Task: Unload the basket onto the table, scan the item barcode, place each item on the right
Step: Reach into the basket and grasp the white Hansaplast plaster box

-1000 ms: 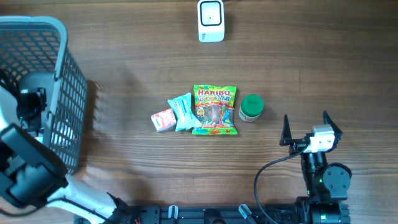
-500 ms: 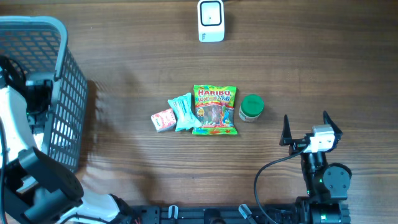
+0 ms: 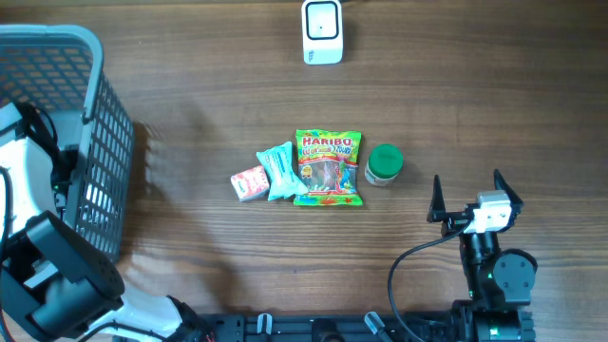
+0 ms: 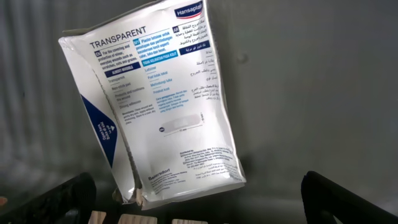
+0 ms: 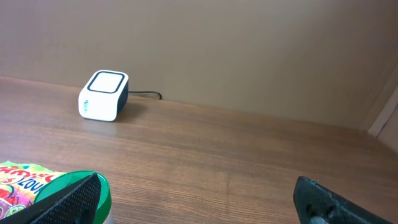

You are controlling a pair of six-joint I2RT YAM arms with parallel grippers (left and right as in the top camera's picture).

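Note:
A white Hansaplast box [image 4: 161, 106] with blue print lies inside the grey basket [image 3: 90, 57] at the table's left. In the left wrist view my left gripper [image 4: 199, 208] hangs just above its lower edge, open wide, with both fingers apart from the box. The white barcode scanner [image 3: 322, 31] stands at the far middle edge and shows in the right wrist view as the scanner [image 5: 103, 96]. My right gripper [image 3: 467, 185] rests open and empty near the front right.
A Haribo bag [image 3: 328, 168], a teal packet [image 3: 279, 171], a small pink box [image 3: 250, 182] and a green-lidded jar [image 3: 384, 163] lie grouped mid-table. The jar's lid [image 5: 102, 193] sits right by my right gripper's left finger. The basket walls close round my left arm.
My left arm has shifted inside the basket, its wrist swinging toward the far side. The right arm and the items on the table have not moved.

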